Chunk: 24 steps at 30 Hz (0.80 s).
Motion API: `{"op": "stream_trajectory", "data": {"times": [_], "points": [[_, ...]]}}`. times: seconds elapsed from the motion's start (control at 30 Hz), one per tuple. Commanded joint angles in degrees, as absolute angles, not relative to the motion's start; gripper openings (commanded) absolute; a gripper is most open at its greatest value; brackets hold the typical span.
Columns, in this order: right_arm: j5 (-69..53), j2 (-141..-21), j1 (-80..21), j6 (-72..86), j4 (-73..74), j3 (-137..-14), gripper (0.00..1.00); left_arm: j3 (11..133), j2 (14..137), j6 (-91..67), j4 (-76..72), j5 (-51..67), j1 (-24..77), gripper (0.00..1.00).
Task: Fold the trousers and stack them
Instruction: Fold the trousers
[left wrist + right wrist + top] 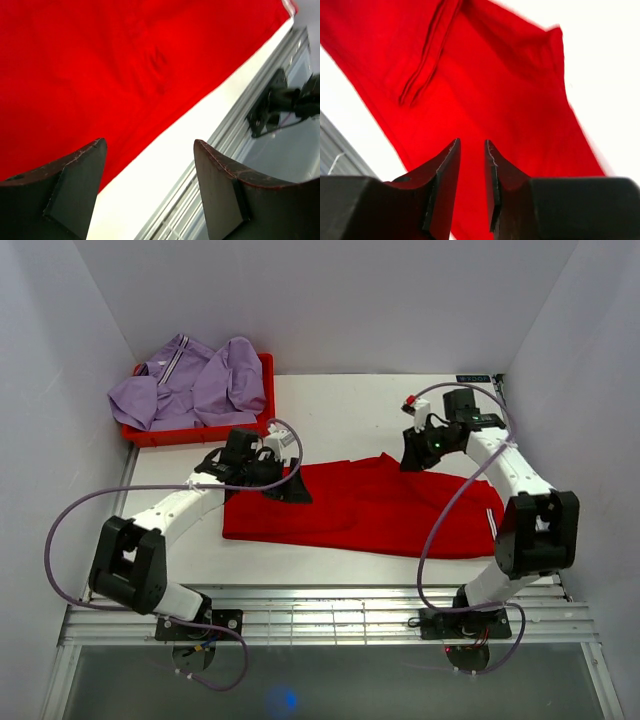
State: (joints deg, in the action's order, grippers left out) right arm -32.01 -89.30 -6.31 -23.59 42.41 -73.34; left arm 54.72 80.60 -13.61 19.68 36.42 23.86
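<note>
The red trousers (360,510) are lying flat across the middle of the white table (330,410), stretched left to right and looking already doubled lengthwise. The left gripper (283,483) is hovering over their upper left end with its 2 fingers (75,175) spread wide and nothing between them. The right gripper (418,450) is sitting at the upper right edge, and its fingers (442,170) are standing narrow with only a slit between them; I cannot tell whether they are pinching cloth. To my eye the next fold is being set up. Doing it well is going to mean both grippers catching every layer at matching corners, lifting evenly, and laying one end squarely over the other without dragging the bottom layer. At the far left corner, a purple garment (195,380) is lying heaped in a red bin (200,432).
</note>
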Motion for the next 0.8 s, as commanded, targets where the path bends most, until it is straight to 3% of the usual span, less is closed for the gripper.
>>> {"op": "stream_trajectory", "data": {"times": [0.0, 0.13, 0.27, 0.6, 0.67, 0.77], "points": [[-29.46, -94.82, -9.92, -17.94, 33.76, -76.99, 0.31, 52.56, 83.75, -8.09, 23.02, 45.97, 23.29, 0.80], [-22.25, -101.93, -12.30, -15.73, 27.17, -79.71, 0.31, 52.12, 87.00, -6.33, 23.90, 43.87, 23.20, 0.80], [-18.99, -109.24, -14.58, -17.48, 31.19, -86.99, 0.31, 52.82, 90.52, -4.75, 24.17, 41.23, 23.29, 0.79], [-8.45, -117.33, -18.98, -22.15, 31.74, -87.01, 0.37, 53.61, 97.20, -3.87, 26.63, 35.17, 23.29, 0.76], [-4.77, -117.60, -18.98, -22.24, 29.72, -86.75, 0.34, 53.18, 97.64, -4.13, 27.07, 34.11, 23.29, 0.75], [2.42, -118.65, -18.90, -19.78, 25.23, -88.06, 0.13, 52.21, 97.91, -4.31, 27.42, 32.09, 23.29, 0.69]]}}
